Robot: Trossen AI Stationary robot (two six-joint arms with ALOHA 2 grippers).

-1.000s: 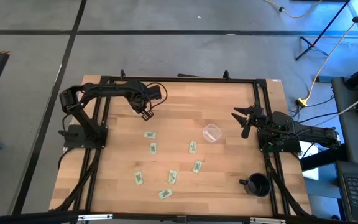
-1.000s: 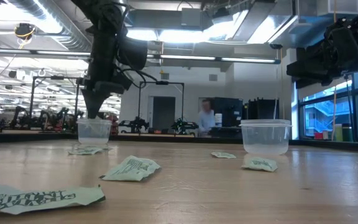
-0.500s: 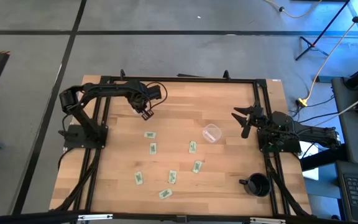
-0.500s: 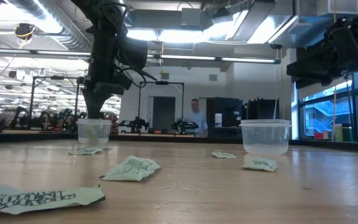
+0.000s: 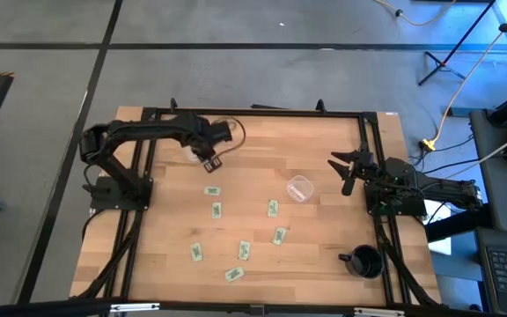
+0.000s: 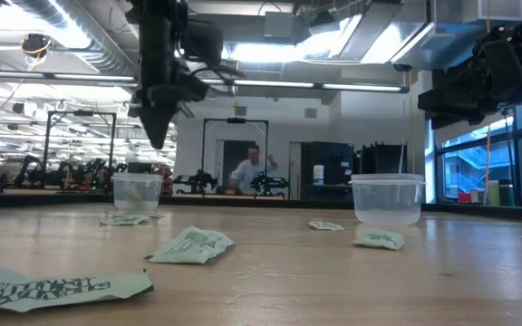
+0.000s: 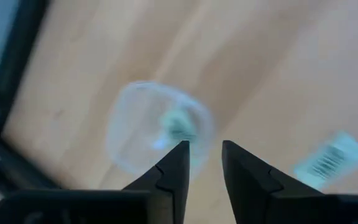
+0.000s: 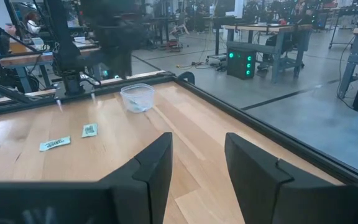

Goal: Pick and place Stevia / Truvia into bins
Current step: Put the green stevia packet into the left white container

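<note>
Here, the only printing I can make out is dark green lettering on the nearest packet point(image 6: 57, 288) in the low view, too skewed to read, and blurred lettering on a packet point(image 7: 328, 157) in my left wrist view. Two clear cups stand on the table point(image 5: 324, 264). The left cup point(image 5: 189, 154) sits near the far left corner, and through its wall I see something green and white point(image 7: 178, 126) lying inside, blurred, likely a packet. The right cup point(image 5: 299, 187) stands nearer the middle right, and I cannot tell whether it holds anything. A black mug point(image 5: 364, 261) sits by the near right corner. My left fingers point(image 5: 208, 163) hang above the table just beside the left cup, on its middle-of-table side; they are slightly parted with nothing between them, and the cup shows beyond their tips in the wrist view. My right fingers point(image 5: 349, 169) wait at the right edge of the table, spread open and empty, near the right cup. Seven Stevia / Truvia packets lie flat and loose on the wood: one point(image 5: 211, 190) close below my left fingers, one point(image 5: 216, 210) nearer the middle, two point(image 5: 272, 208) point(image 5: 279, 236) by the right cup's near side, and three point(image 5: 197, 253) point(image 5: 244, 251) point(image 5: 233, 274) toward the near edge. A person point(image 6: 247, 172) shows far off in the room behind.
</note>
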